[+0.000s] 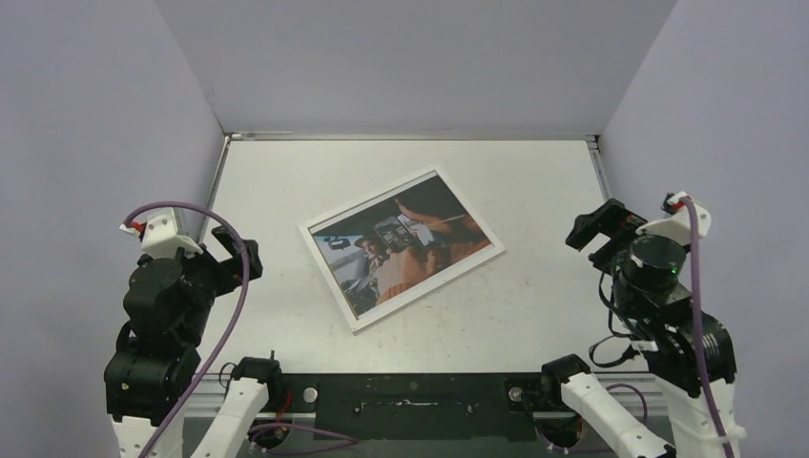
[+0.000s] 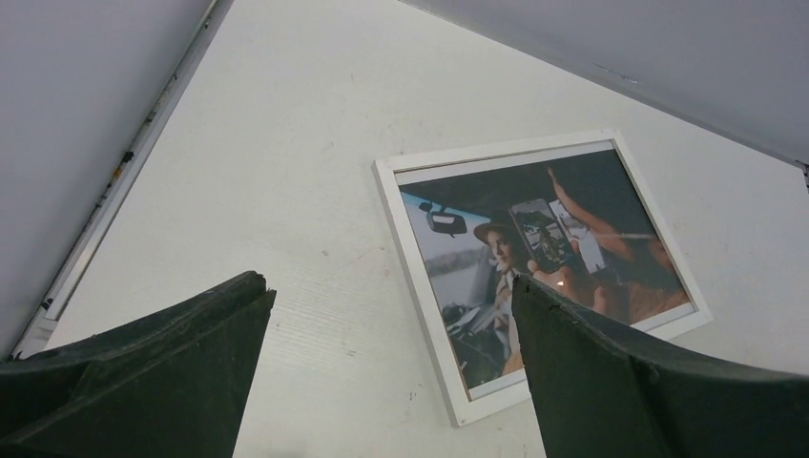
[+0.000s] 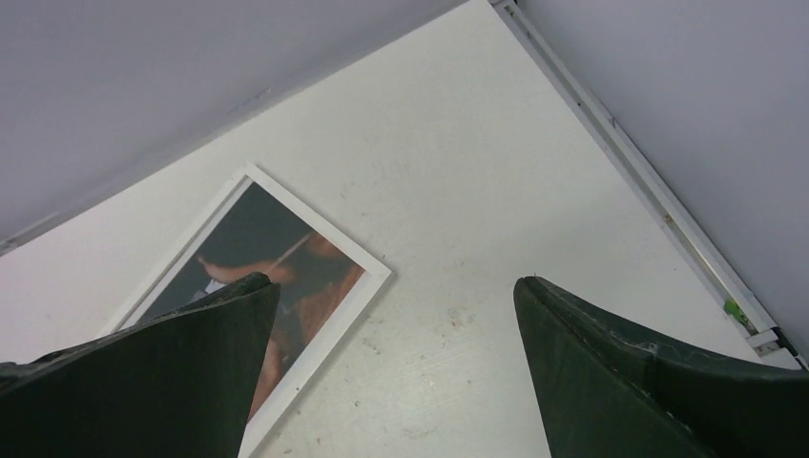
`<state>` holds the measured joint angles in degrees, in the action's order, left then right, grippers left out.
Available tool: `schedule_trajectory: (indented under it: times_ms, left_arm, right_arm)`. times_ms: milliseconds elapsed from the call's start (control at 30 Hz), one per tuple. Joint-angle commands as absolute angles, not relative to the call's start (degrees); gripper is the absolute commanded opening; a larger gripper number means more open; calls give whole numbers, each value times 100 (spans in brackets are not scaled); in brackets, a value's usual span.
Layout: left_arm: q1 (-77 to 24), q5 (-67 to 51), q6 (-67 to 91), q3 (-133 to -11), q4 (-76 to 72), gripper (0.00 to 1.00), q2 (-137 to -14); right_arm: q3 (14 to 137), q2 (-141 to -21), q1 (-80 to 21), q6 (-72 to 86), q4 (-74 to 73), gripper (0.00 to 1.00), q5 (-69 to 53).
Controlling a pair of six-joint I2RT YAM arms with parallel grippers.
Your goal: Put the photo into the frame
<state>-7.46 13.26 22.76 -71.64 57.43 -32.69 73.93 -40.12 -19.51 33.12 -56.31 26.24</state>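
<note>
two arms (image 1: 167,305) (image 1: 668,286), one frame (image 2: 425,286), one photo (image 2: 534,258)

The frame (image 2: 423,286) lies flat around the middle of the surface (image 1: 534,191), turned at an angle, with one corner toward the far side and another toward the near edge. The photo (image 1: 405,246) sits within its border, seemingly inside it. The left end effector (image 2: 389,281) hangs left of the frame. The right end effector (image 3: 396,281) is well to its right. Neither touches the frame.
</note>
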Motion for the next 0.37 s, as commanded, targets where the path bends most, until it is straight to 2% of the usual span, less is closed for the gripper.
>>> schedule_trajectory:
  times_ms: [0, 167, 333]
  left_arm:
    - [-731, 1295, 2289, -7485, 5894, 97, -3185]
    - [-719, 1370, 2270, -7572, 6099, 97, -3026]
    - [-711, 1449, 2220, -7624, 6246, 97, -2962]
  right_arm:
    - [7809, -3660, -1956, 2993, -6254, 100, 2789]
    - [7792, -3036, -1947, 3052, -6543, 100, 2920]
    - [7809, -2921, -1942, 3113, -6664, 100, 2997]
